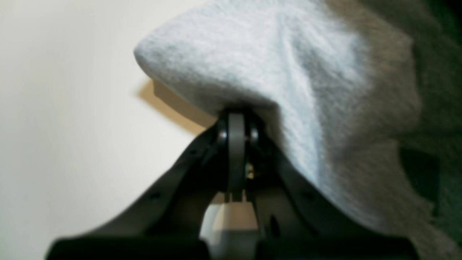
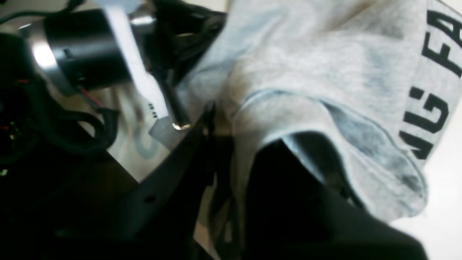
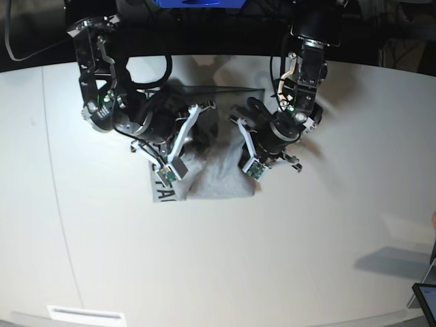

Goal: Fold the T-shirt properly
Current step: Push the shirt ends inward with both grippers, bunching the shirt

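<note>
Two grippers are each pinched shut on grey cloth. From the left wrist camera, the left gripper (image 1: 236,117) has its jaws pressed together over a bunched, rounded fold of the T-shirt (image 1: 288,90), which drapes over the right-hand jaw and falls away to the lower right; bare pale table (image 1: 65,108) lies open to the left of that fold, with a tan shadow under its edge. From the right wrist camera, the right gripper (image 2: 211,124) is closed on a gathered edge of the T-shirt (image 2: 306,83), a hemmed opening gaping just below and black block letters running along the cloth's right border. In the base view the T-shirt (image 3: 218,178) lies crumpled near the table's far middle, between the right gripper (image 3: 178,146) and the left gripper (image 3: 246,146), its lower edge roughly straight, with lettering showing at the lower left corner. The white table (image 3: 225,266) spreads wide and bare toward the near side and both ends.
</note>
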You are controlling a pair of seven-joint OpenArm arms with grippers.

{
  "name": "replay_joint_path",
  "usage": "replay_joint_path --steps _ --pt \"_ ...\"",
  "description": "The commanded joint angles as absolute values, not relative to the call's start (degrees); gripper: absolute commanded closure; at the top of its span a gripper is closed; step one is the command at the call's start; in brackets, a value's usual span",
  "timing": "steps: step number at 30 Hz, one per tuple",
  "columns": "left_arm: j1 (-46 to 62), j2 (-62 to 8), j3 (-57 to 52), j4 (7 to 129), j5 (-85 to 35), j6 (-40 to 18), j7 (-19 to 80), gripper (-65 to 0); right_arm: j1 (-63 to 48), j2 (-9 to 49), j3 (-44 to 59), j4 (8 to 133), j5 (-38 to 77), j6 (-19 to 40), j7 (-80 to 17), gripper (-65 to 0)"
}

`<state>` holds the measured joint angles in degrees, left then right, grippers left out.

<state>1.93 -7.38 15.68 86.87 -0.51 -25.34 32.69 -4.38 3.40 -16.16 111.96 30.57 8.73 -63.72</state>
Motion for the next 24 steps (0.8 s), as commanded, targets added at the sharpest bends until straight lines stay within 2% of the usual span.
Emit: replay_joint_path --steps 1,15,24 --pt "2.77 -7.96 15.78 86.29 1.54 -25.8 37.67 -0.7 -3.21 2.86 -16.57 112.92 31.78 8.66 -62.2 -0.1" --pt "4.97 -14.81 14.99 92.53 0.84 -25.8 40.04 -0.7 -2.86 2.77 -16.57 112.57 31.69 8.66 -62.2 -0.1" --pt "6.29 -15.69 14.99 94.37 1.36 -25.8 40.13 -0.7 -3.12 1.98 -16.75 112.57 31.6 8.57 -62.2 -0.1"
